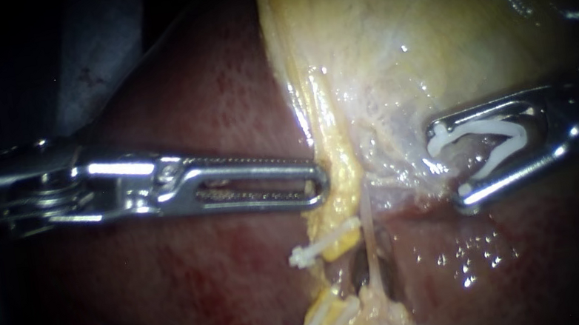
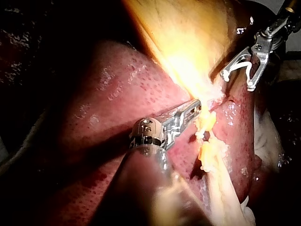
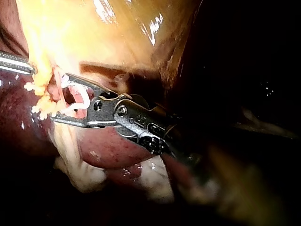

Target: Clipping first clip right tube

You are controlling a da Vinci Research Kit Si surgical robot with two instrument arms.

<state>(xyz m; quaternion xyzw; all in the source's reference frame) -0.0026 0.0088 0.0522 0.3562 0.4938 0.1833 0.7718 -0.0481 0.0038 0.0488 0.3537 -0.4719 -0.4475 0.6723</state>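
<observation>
Steel jaws of my left instrument (image 1: 320,181) are pressed together on the edge of the yellow tissue (image 1: 339,167) below the gallbladder (image 1: 392,37). They seem to pinch it and hold it taut over the liver (image 1: 231,282). Next along, the left tube (image 1: 337,237) already carries white clips (image 1: 305,255). Just beside it runs the right tube (image 1: 370,230), thin, pale and bare. I judge the step in hand to be the approach, with the clip carried but not yet placed. My right instrument (image 1: 447,166) stands near that tube yet apart from it. Its jaws are spread wide, holding the loaded clip (image 1: 485,148), which sits open between them. The next move calls for easing leftward until the clip's two legs straddle the right tube squarely, clear of the left tube, then closing.
</observation>
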